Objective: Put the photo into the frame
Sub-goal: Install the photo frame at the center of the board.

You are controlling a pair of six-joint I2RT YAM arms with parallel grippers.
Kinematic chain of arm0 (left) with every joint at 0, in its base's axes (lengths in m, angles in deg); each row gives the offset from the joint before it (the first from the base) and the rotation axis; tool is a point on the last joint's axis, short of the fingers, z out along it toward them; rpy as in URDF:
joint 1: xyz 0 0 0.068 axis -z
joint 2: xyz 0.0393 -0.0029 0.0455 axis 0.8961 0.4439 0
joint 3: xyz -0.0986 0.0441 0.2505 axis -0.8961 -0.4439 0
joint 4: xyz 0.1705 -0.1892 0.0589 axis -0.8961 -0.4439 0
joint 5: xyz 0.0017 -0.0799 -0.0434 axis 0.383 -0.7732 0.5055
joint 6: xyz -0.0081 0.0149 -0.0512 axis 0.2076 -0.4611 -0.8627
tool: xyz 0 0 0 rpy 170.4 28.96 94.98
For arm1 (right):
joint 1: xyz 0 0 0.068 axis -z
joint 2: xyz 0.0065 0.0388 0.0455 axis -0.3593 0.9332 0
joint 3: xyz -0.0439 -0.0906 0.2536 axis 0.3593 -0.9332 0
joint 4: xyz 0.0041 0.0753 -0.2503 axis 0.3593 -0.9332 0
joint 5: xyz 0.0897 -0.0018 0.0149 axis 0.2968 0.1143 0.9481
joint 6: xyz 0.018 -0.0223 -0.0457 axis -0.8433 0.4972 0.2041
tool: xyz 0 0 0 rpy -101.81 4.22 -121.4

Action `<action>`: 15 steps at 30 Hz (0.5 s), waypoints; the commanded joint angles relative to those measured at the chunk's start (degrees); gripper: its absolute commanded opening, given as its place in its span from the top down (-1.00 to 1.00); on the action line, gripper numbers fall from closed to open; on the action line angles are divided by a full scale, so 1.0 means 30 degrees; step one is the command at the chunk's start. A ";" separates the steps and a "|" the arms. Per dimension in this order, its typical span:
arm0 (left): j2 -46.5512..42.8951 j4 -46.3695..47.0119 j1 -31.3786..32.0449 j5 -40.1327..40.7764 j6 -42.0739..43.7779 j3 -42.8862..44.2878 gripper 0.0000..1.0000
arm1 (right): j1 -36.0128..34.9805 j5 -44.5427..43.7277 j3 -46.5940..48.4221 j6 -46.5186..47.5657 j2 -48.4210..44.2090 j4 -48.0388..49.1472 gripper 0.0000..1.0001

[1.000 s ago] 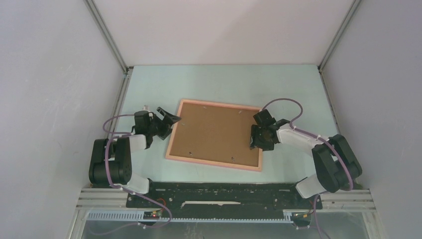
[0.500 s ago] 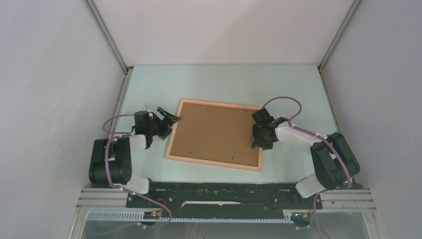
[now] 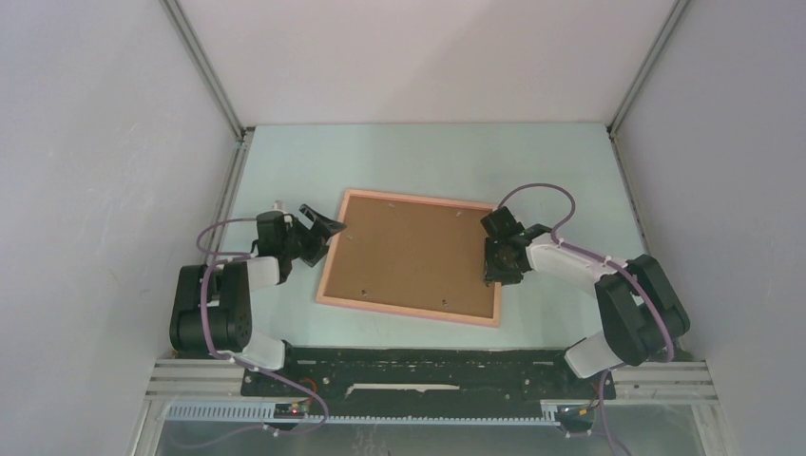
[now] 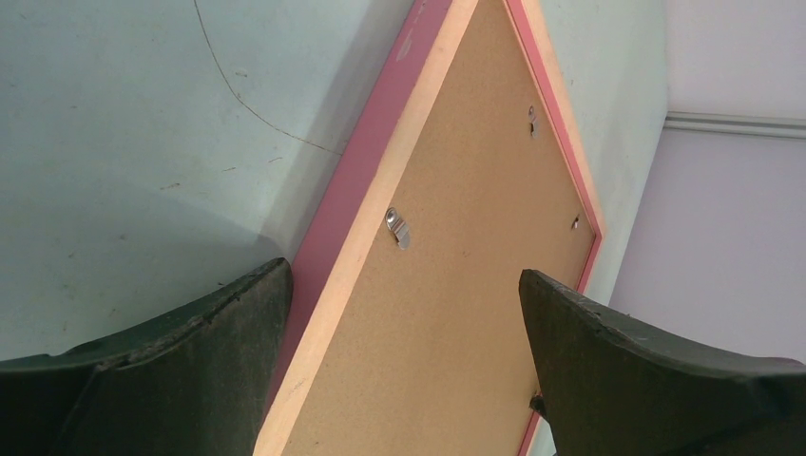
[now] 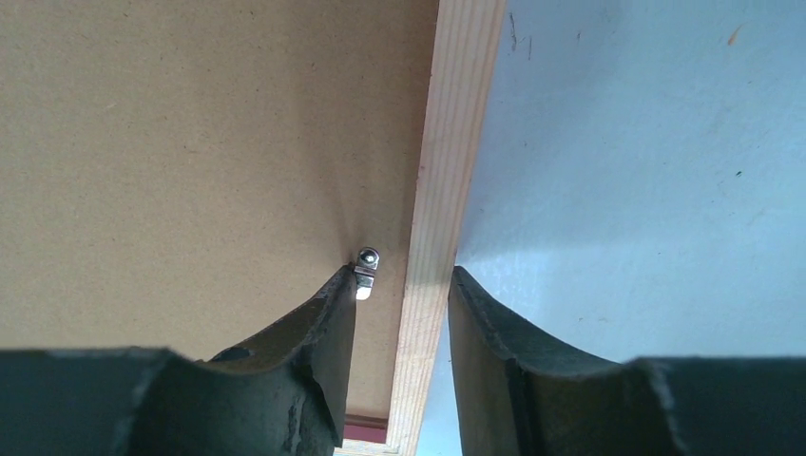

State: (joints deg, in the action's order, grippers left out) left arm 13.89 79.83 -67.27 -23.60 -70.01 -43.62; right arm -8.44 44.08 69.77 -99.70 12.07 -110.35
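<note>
You have the frame [image 3: 407, 310] lying flat and back-side up near the middle of the table [image 3: 428, 161], with the brown board [image 3: 413, 255] sitting inside its rails.

Your left gripper [image 3: 331, 233] hangs just off the frame's left rail. From its wrist view the gripper [image 4: 401, 275] has its jaws wide apart and grips nothing, and a metal clip [image 4: 397, 228] shows on the board between them.

Your right gripper [image 3: 491, 274] is low over the right rail. Its wrist view shows the gripper [image 5: 401, 275] with its jaws only narrowly apart, one on each side of the rail. The inner fingertip [image 5: 328, 313] is over the board, right at a small metal clip [image 5: 366, 271]. The outer one sits at the rail's outside edge over the table. A strip of board shows between inner finger and rail, so the rail is not pinched.
</note>
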 commanded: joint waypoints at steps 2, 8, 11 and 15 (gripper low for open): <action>0.0119 -0.0523 0.0239 -0.0826 0.0331 0.0280 -1.00 | -0.0012 -0.0987 -0.0309 0.1206 -0.0295 0.0729 1.00; 0.0096 -0.0447 0.0182 -0.0857 0.0301 0.0225 -1.00 | 0.0299 -0.1530 -0.0331 0.1021 -0.0671 0.0058 1.00; 0.0176 -0.0374 0.0180 -0.0933 0.0250 0.0254 -1.00 | 0.0444 -0.1803 -0.0331 0.0979 -0.0944 0.0095 1.00; 0.0238 -0.0287 0.0132 -0.1036 0.0242 0.0222 -1.00 | 0.0658 -0.1792 0.0202 0.1647 -0.0285 0.0396 1.00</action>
State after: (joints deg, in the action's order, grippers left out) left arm 13.89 79.92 -67.29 -23.84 -70.03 -43.62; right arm -7.09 41.87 69.20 -97.65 10.65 -110.92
